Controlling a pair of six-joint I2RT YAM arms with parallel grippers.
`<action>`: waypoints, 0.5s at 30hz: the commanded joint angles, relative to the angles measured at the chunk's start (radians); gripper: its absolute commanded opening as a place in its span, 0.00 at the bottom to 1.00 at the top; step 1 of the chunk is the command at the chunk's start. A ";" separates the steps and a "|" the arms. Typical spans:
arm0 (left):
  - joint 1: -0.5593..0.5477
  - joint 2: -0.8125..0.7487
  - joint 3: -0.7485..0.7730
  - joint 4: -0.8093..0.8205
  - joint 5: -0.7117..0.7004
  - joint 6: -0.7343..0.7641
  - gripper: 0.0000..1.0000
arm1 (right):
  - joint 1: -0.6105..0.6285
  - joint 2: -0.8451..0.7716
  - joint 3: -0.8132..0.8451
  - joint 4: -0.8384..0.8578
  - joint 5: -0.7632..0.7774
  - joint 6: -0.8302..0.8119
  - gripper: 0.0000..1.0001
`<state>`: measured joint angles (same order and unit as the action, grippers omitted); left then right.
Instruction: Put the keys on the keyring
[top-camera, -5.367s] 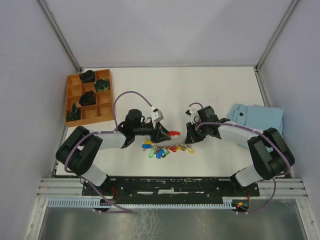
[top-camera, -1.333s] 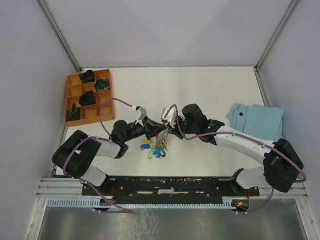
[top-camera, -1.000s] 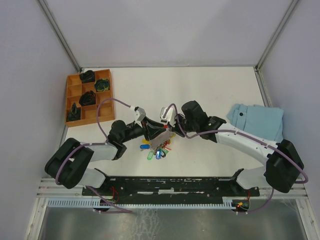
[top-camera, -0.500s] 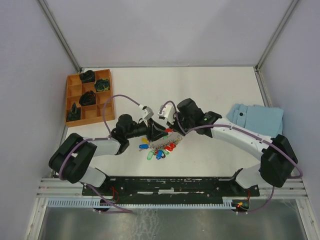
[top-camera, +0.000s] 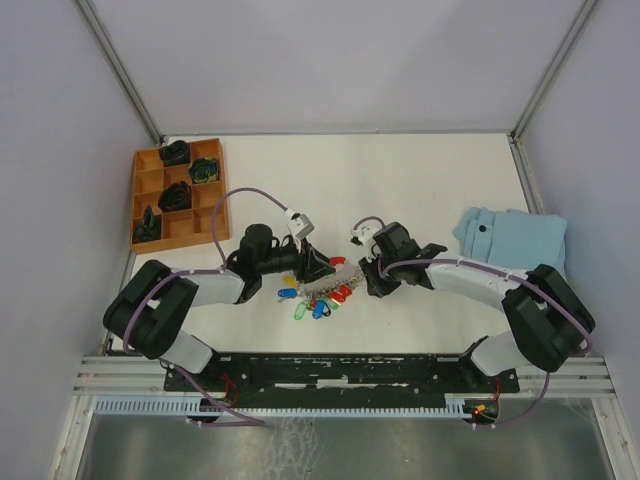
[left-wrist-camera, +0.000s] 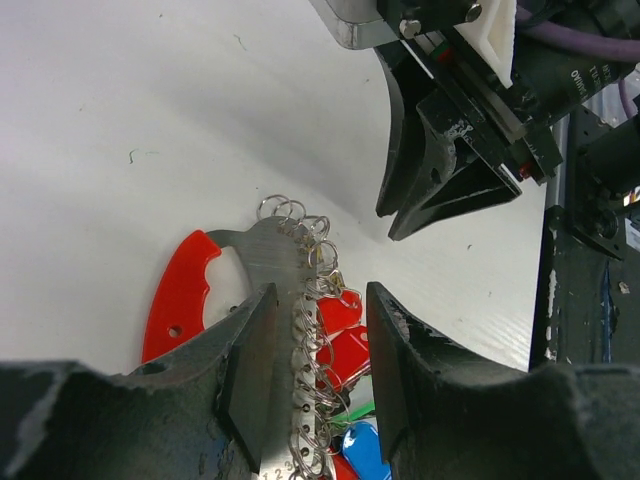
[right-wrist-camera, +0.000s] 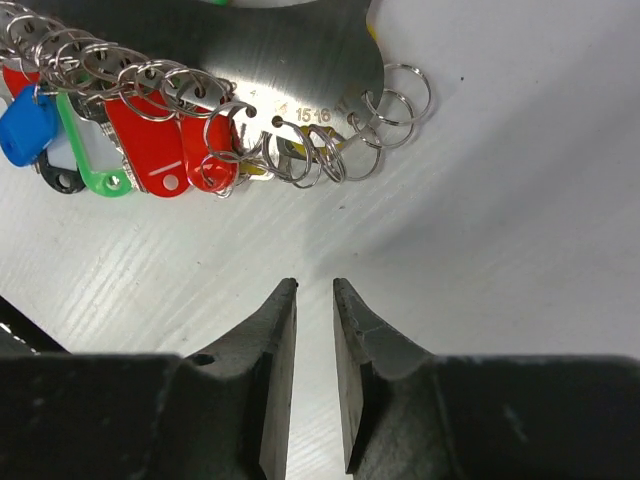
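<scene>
The keyring (top-camera: 335, 274) is a grey metal plate with a row of small rings and a curved red strap loop (left-wrist-camera: 180, 290). It lies flat on the white table. The keys (top-camera: 315, 300) with red, blue, green and yellow tags fan out below it, and their tags hang from the rings (right-wrist-camera: 150, 140). My left gripper (top-camera: 322, 272) is open, and its fingers straddle the ring row and red tags (left-wrist-camera: 345, 335). My right gripper (top-camera: 368, 285) is just right of the plate (right-wrist-camera: 300, 60). Its jaws are nearly together and empty.
A wooden compartment tray (top-camera: 178, 235) with several black items stands at the back left. A folded light-blue cloth (top-camera: 510, 240) lies at the right edge. Several empty rings (right-wrist-camera: 400, 100) hang at the plate's right end.
My right gripper has pulled back to the right, away from the keyring. The keyring and keys have settled slightly left and spread on the table, with my left gripper still over them.
</scene>
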<state>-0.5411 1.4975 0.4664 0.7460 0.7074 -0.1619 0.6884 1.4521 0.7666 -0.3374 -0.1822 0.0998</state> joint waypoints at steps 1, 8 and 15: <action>0.000 0.035 0.047 -0.020 0.000 0.055 0.47 | -0.037 -0.023 -0.058 0.222 -0.059 0.135 0.28; 0.000 0.064 0.058 -0.020 0.015 0.052 0.48 | -0.066 -0.011 -0.176 0.456 -0.070 0.232 0.26; -0.001 0.073 0.062 -0.020 0.027 0.050 0.47 | -0.076 -0.018 -0.217 0.571 -0.100 0.227 0.26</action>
<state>-0.5411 1.5620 0.4942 0.7048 0.7097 -0.1543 0.6193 1.4521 0.5583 0.0807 -0.2508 0.3035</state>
